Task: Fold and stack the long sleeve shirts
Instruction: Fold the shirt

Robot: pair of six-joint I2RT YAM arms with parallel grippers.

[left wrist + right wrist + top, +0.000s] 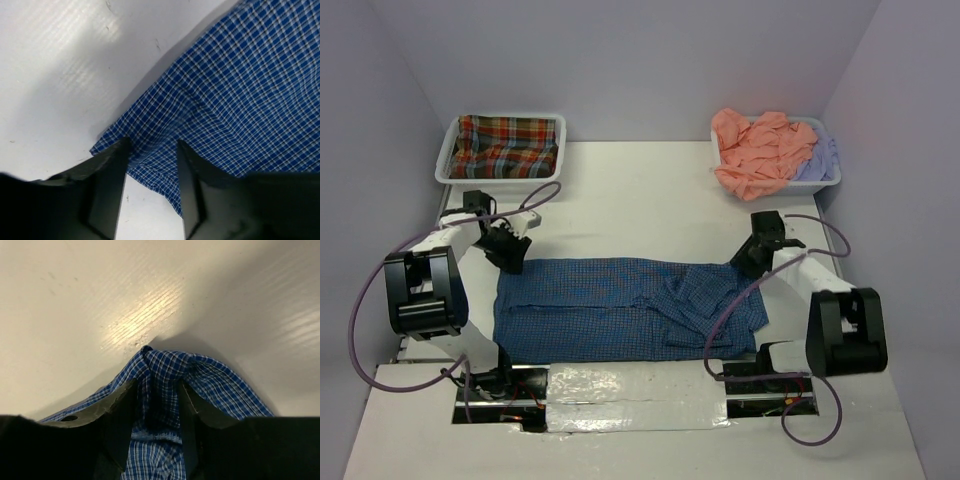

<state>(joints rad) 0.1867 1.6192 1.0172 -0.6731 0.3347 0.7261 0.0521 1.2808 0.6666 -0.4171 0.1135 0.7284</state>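
My left end effector sits low over the counter at one far corner of the blue shirt. That corner lies between my fingers, with the rest of the cloth running off ahead and to one side. The cloth edge throws a shadow on the counter. The fingers stand a little apart and I cannot tell whether they are pinching the cloth or only straddling it. My right end effector is at the opposite far corner. There it is closing on the shirt, and the cloth bunches into a raised fold between the fingers and peaks just ahead of the tips. Between my two end effectors the shirt lies spread across the counter, with rumpled folds nearer the right one. Well beyond my left end effector a plaid shirt fills a tray. Well beyond my right one, a second tray holds an orange shirt heaped beside a lavender shirt.
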